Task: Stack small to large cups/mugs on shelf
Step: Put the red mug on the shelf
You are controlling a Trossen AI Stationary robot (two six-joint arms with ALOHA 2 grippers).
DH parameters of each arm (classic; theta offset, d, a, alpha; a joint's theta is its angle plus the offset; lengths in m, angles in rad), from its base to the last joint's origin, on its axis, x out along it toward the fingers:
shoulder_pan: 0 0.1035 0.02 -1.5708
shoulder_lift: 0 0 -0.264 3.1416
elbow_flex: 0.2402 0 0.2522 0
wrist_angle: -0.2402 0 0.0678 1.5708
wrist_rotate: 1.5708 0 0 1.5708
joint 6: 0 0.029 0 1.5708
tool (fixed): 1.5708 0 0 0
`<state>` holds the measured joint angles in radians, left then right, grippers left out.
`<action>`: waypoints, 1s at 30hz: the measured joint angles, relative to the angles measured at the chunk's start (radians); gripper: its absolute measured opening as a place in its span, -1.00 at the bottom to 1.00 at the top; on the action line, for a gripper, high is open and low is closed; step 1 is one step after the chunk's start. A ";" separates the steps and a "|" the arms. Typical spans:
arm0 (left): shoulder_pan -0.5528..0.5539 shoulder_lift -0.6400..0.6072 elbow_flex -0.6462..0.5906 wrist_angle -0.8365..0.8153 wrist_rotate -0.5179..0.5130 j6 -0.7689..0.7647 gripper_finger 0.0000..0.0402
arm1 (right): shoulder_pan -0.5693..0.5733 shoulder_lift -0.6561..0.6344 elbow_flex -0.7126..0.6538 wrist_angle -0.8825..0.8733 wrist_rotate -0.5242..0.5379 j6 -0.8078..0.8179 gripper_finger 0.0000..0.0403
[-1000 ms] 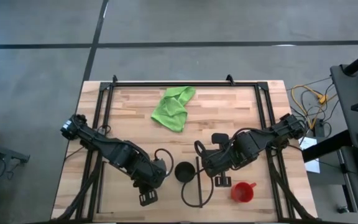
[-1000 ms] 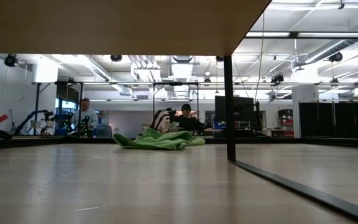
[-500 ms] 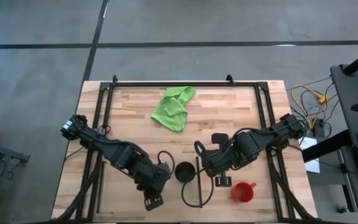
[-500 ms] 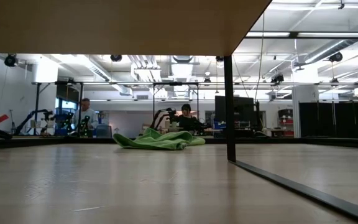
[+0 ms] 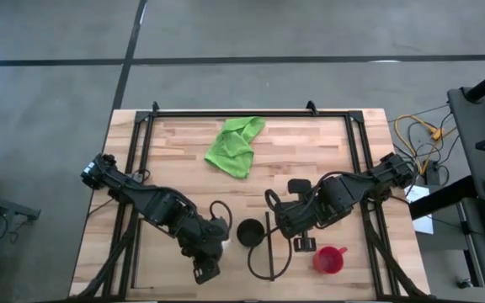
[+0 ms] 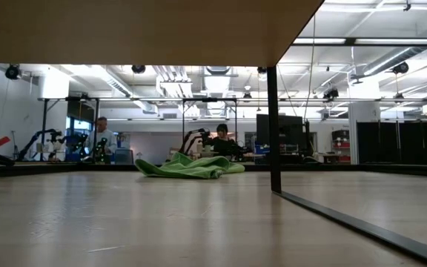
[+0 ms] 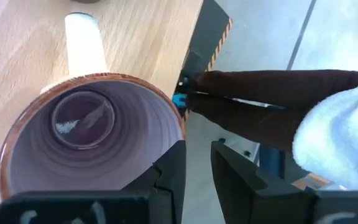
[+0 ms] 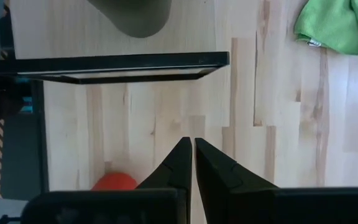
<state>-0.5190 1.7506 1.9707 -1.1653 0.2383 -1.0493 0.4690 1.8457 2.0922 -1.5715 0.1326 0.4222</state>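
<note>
The opaque mug, purple inside with a brown rim, fills the left wrist view with its mouth toward the camera. Its whitish handle (image 7: pixel 82 37) points away over the wood. My left gripper (image 7: pixel 197 149) stands open just beside the mug's rim, with nothing in the gap, near the table's near edge (image 5: pixel 207 271). The arm hides the mug from above. The black cup (image 5: pixel 248 231) stands upright on the light wood shelf surface (image 5: pixel 175 160). The red mug (image 5: pixel 329 259) sits at the near right. My right gripper (image 5: pixel 302 245) hovers shut between them, pointing down (image 8: pixel 192 142). My left gripper has one finger (image 7: pixel 171 165) right next to the mug's outer wall just below the rim (image 7: pixel 166 146). Whether it touches the wall I cannot tell. The other finger stands clear, and no part of the mug lies between the two.
A bright green cloth (image 5: pixel 236 145) lies crumpled at the far middle of the wood. Black frame bars (image 5: pixel 268 244) run along the sides and between the two grippers. A black rail (image 8: pixel 110 65) crosses the right wrist view. Cables loop beside the black cup.
My left gripper's wrist has rolled and tipped a little. Its tip has swung slightly toward the table's right edge. The black cup, the red mug and my right gripper have stayed in place.
</note>
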 joint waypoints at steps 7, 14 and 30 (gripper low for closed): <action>-0.001 -0.034 0.048 -0.005 -0.113 -0.001 -0.70 | 0.018 -0.042 0.000 0.000 -0.011 0.078 -0.94; 0.001 -0.070 0.075 -0.004 -0.200 0.038 -0.70 | 0.056 -0.046 -0.031 0.001 -0.138 0.083 -0.94; 0.003 -0.106 0.081 -0.070 -0.229 0.072 -0.70 | 0.068 -0.044 -0.296 0.000 -0.361 0.206 -0.93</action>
<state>-0.5163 1.6444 2.0520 -1.2354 0.0093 -0.9772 0.5365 1.8019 1.7963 -1.5714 -0.2283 0.6283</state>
